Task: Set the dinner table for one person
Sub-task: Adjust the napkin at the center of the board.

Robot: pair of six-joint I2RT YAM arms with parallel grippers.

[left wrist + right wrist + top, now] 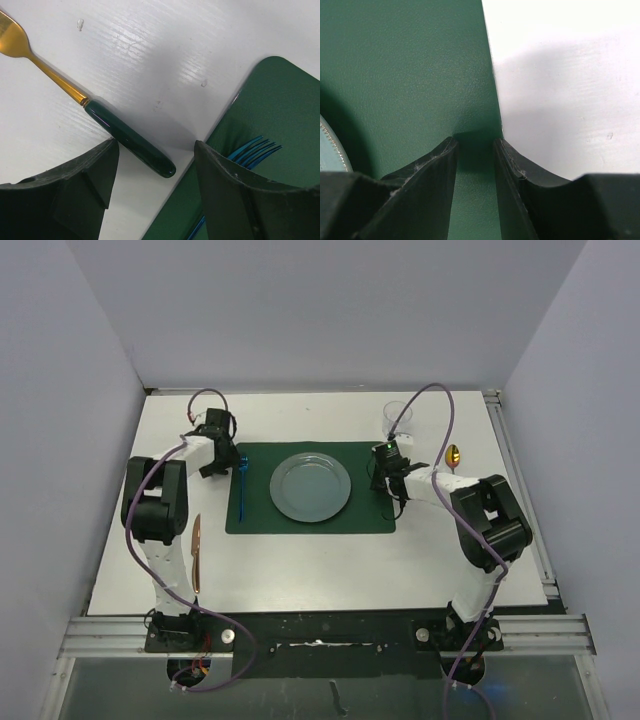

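The white dinner table (300, 570) carries a dark green placemat (310, 520) with a grey plate (310, 487) at its middle. A blue fork (243, 490) lies along the mat's left side, and its tines (257, 150) show in the left wrist view. My left gripper (220, 466) (156, 144) stands open over the mat's upper left corner. The dark green handle end of a gold fork (130, 140) lies on the table between its fingers, untouched. My right gripper (385, 483) (474, 141) is down on the mat's right edge (492, 100), its jaws a narrow gap apart.
A clear glass (397, 418) stands at the back, just beyond the right gripper. A gold spoon (454, 455) lies to the right of the mat. A copper-coloured knife (197, 555) lies on the table left of the mat, beside the left arm.
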